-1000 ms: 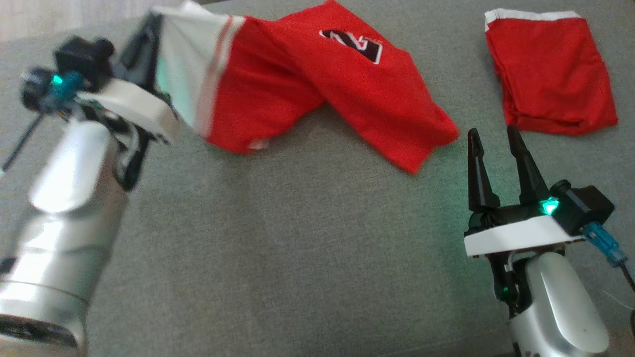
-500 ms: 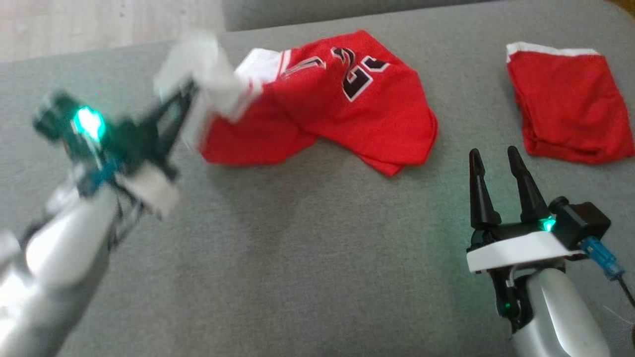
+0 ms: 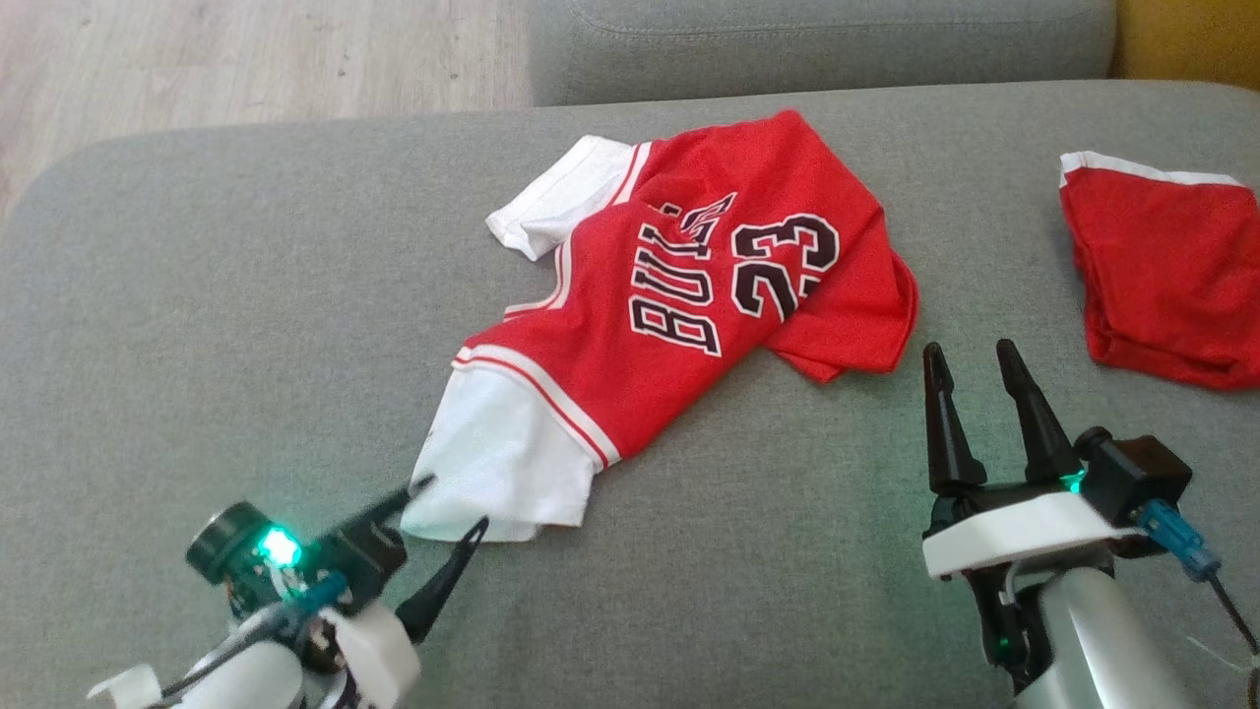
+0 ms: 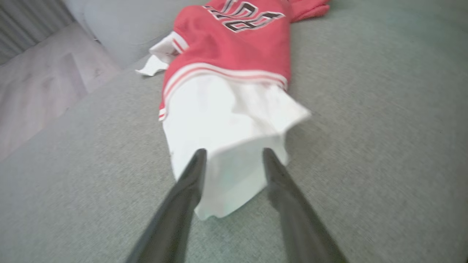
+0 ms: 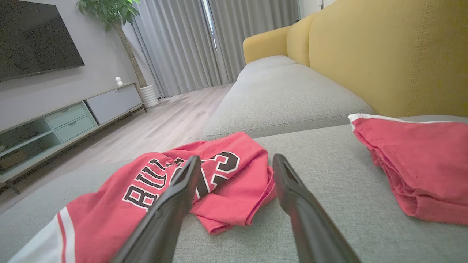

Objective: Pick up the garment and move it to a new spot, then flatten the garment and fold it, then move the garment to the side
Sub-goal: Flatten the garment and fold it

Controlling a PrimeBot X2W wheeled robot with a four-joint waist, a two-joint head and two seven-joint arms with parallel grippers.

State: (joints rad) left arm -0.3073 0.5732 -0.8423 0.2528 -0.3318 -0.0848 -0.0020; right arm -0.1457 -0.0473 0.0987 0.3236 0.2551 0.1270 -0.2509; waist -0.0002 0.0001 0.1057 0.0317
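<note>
The garment (image 3: 689, 295) is a red jersey with white sleeves and black lettering. It lies lettering up across the grey sofa seat (image 3: 246, 295), with one white sleeve stretched toward the near left. My left gripper (image 3: 451, 504) sits at that sleeve's end with its fingers apart. In the left wrist view the garment's (image 4: 226, 54) white cuff lies slack between the left gripper's (image 4: 234, 151) tips. My right gripper (image 3: 969, 350) stands open just near-right of the jersey's hem, holding nothing. The right wrist view shows the right gripper (image 5: 237, 157) pointing at the garment (image 5: 241, 182).
A second red garment (image 3: 1162, 276), folded, lies at the far right of the seat (image 5: 413, 164). Another grey cushion (image 3: 817, 39) adjoins at the back, with a yellow backrest (image 5: 384, 54) to the right. Wooden floor (image 3: 246, 59) lies beyond the seat's far left edge.
The head camera has shifted. My left gripper drew the white sleeve down to the near left, laying the jersey out lettering up, and its fingers have parted. The right arm has shifted slightly.
</note>
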